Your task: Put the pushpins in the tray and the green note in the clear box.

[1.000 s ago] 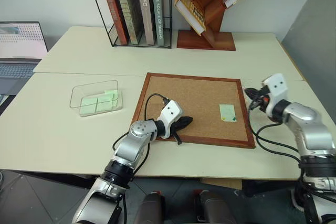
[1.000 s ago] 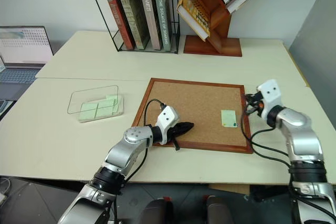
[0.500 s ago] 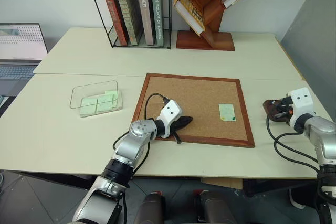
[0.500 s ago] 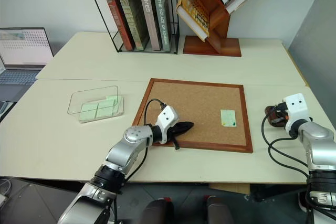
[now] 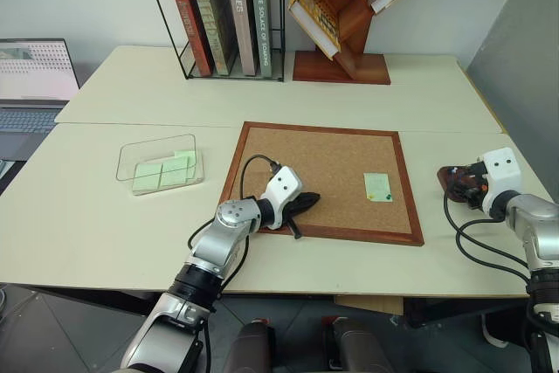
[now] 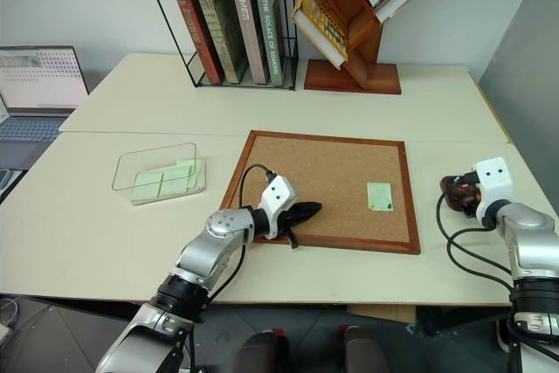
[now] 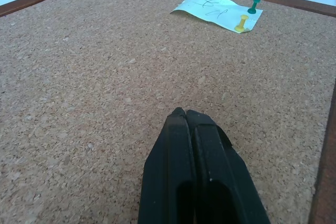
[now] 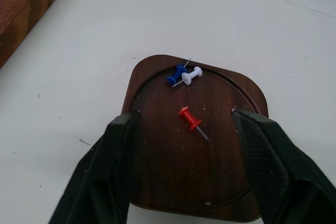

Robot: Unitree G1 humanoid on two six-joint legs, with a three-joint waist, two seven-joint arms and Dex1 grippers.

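Note:
A pale green note (image 5: 377, 187) lies on the cork board, pinned near its right side. The left wrist view shows the note (image 7: 216, 10) held by a green pushpin (image 7: 254, 5) and a yellow one (image 7: 241, 23). My left gripper (image 7: 185, 113) rests shut and empty on the cork near the board's front edge. Right of the board, my right gripper (image 8: 185, 115) hangs open over the dark wooden tray (image 8: 178, 177). In the tray lie a red pushpin (image 8: 190, 119), a blue one (image 8: 177, 73) and a white one (image 8: 192, 74). The clear box (image 5: 127, 163) stands left of the board with green slips inside.
The wood-framed cork board (image 5: 323, 159) fills the table's middle. A wire rack of books (image 5: 227, 15) and a wooden tree shelf (image 5: 341, 63) stand at the back. A laptop (image 5: 31, 76) sits far left. The tray lies near the table's right edge.
My right gripper has swung from the cork board's right edge out to the tray and opened its jaws there. The left arm has stayed still.

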